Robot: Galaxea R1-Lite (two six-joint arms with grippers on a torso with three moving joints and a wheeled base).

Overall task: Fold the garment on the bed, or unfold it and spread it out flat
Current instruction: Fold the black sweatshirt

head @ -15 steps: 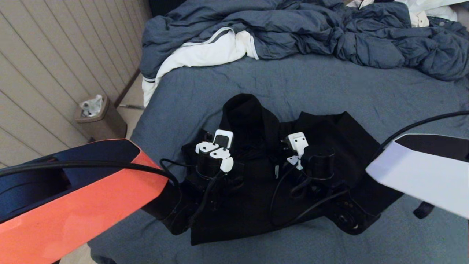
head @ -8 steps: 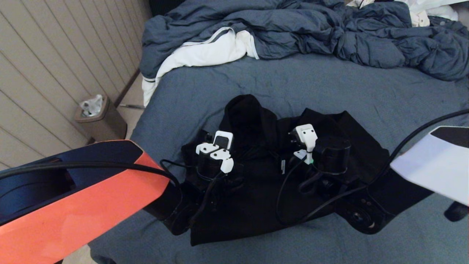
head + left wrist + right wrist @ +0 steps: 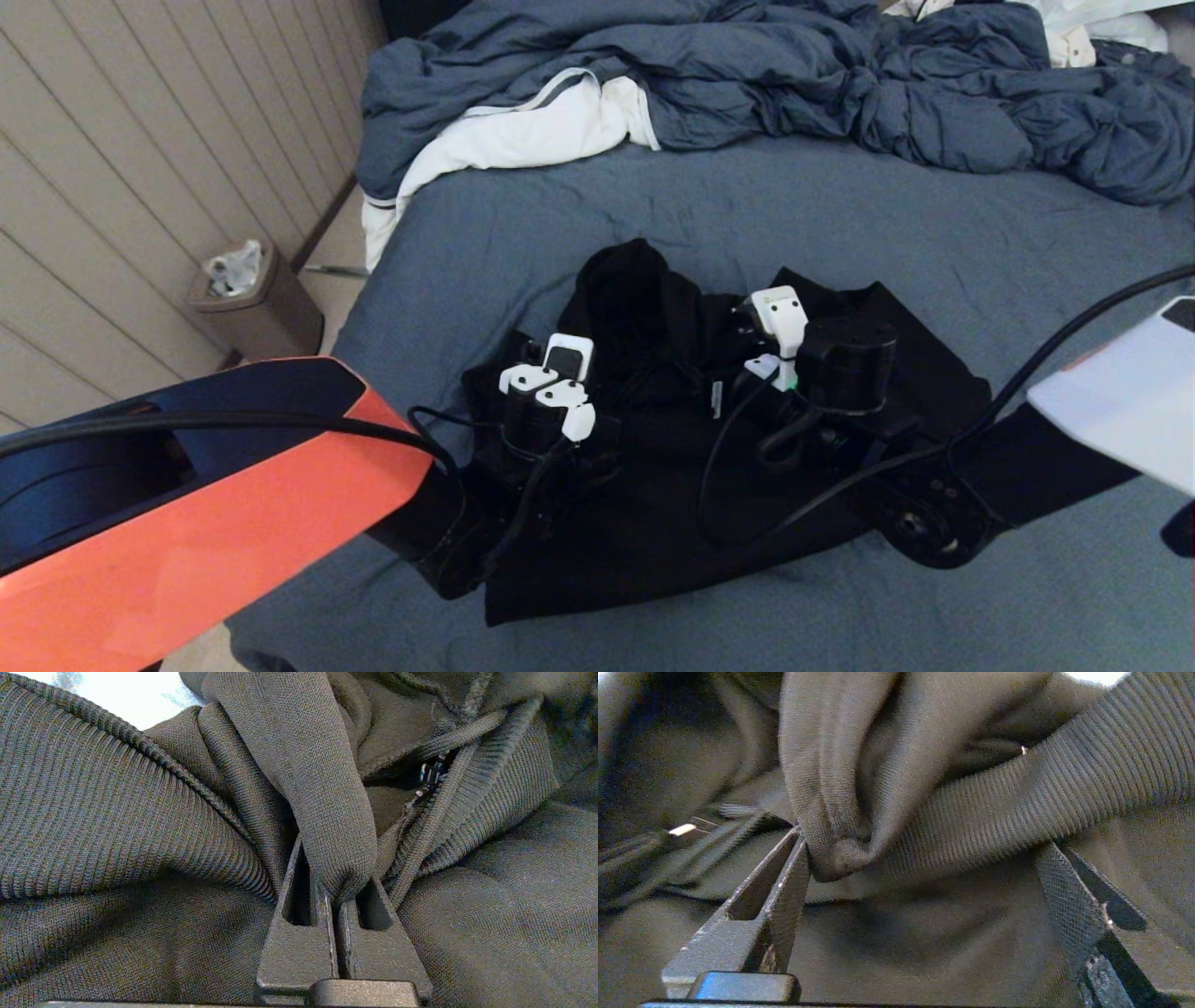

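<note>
The garment [image 3: 653, 532], a black hooded sweatshirt, lies bunched on the near half of the bed [image 3: 840, 224], hood toward the far side. My left gripper [image 3: 334, 884] sits on its left part, shut on a fold of black cloth [image 3: 322, 788] beside a ribbed band [image 3: 93, 812] and the zipper [image 3: 432, 772]. My right gripper [image 3: 924, 858] hovers over the garment's right part and is open. A loose fold [image 3: 836, 812] and a ribbed band [image 3: 1041, 798] lie between its spread fingers [image 3: 784, 886], with the fold touching one finger.
A crumpled blue-grey duvet [image 3: 794, 84] and a white cloth [image 3: 523, 131] fill the far end of the bed. A bin [image 3: 252, 299] stands on the floor by the panelled wall at left. Bare sheet lies to the right of and beyond the garment.
My right gripper has opened, let go of the cloth, and risen. The left gripper has stayed put, still shut on its fold.
</note>
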